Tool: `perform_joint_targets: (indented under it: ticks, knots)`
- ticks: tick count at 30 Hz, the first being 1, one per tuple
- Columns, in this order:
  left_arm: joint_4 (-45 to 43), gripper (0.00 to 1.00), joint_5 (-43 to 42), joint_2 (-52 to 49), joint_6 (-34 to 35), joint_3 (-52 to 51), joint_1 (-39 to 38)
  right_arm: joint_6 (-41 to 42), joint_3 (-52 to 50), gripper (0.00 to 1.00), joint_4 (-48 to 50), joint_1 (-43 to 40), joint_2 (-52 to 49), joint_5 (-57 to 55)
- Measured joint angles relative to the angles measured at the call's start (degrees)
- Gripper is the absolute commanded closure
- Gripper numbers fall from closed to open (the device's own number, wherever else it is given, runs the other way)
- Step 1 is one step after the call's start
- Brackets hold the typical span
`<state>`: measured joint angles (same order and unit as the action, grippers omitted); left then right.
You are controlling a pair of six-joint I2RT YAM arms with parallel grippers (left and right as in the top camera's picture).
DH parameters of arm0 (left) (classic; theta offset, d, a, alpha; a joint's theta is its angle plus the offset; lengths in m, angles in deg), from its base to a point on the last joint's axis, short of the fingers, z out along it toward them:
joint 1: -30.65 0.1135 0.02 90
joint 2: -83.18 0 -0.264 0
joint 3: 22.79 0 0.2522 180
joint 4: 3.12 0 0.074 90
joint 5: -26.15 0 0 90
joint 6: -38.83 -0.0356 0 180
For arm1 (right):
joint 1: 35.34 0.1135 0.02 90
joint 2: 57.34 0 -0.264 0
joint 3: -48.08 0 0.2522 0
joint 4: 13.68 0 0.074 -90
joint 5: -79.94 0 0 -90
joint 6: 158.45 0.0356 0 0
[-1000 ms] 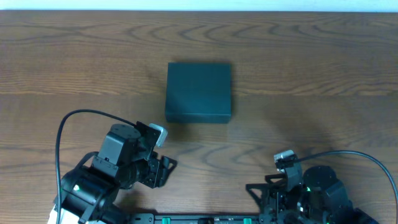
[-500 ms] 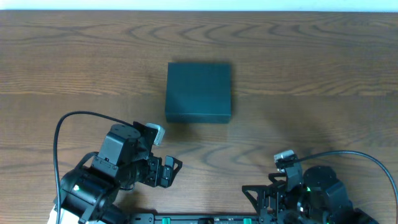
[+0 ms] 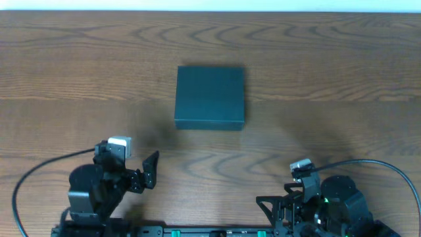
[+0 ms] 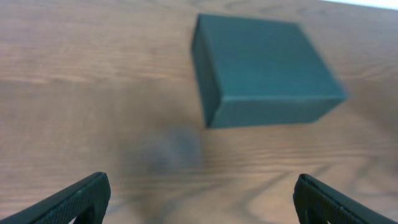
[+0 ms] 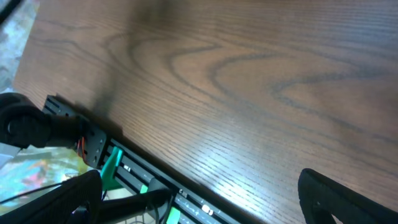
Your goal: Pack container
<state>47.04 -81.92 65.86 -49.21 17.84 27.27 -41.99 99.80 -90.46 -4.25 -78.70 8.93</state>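
The container [image 3: 210,96] is a dark teal-grey square box with its lid shut, standing on the wooden table at centre. It also shows in the left wrist view [image 4: 264,68], up and to the right of my fingers. My left gripper [image 3: 146,174] is open and empty near the front left, well short of the container. Its two fingertips show wide apart in the left wrist view [image 4: 202,199]. My right gripper [image 3: 271,209] is open and empty at the front right edge. In the right wrist view [image 5: 205,196] it hangs over the table's front rail.
The wooden table [image 3: 329,79] runs wide on all sides of the container. A black rail with green parts [image 5: 134,177] lines the table's front edge. A black cable [image 3: 375,164] loops from the right arm.
My left arm has swung back and to the left, away from the container, and now points forward. The right arm and the container have not moved.
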Motion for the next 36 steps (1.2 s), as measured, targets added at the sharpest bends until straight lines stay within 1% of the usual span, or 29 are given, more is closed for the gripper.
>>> perform_joint_targets:
  ticks: [3,9,11,23,36]
  knots:
    - [-4.55,0.05,0.07,3.67,-1.07,-7.23,2.08,0.0,-0.04,0.01,-0.02,0.0,0.07,0.02]
    - [-12.09,0.05,0.2,9.29,-1.31,-18.75,2.97,0.0,-0.07,0.01,-0.02,0.0,0.04,0.0]
    - [-13.66,0.05,0.37,10.43,-0.68,-18.88,3.28,0.0,-0.13,0.01,-0.09,0.0,0.07,-0.02]
    - [-13.92,0.05,1.14,16.5,-0.26,-18.95,3.61,0.0,-0.13,0.01,-0.04,0.0,0.02,-0.13]
    - [-13.92,0.05,1.16,16.59,-0.26,-18.95,3.58,0.0,-0.13,0.01,-0.02,0.0,0.02,-0.13]
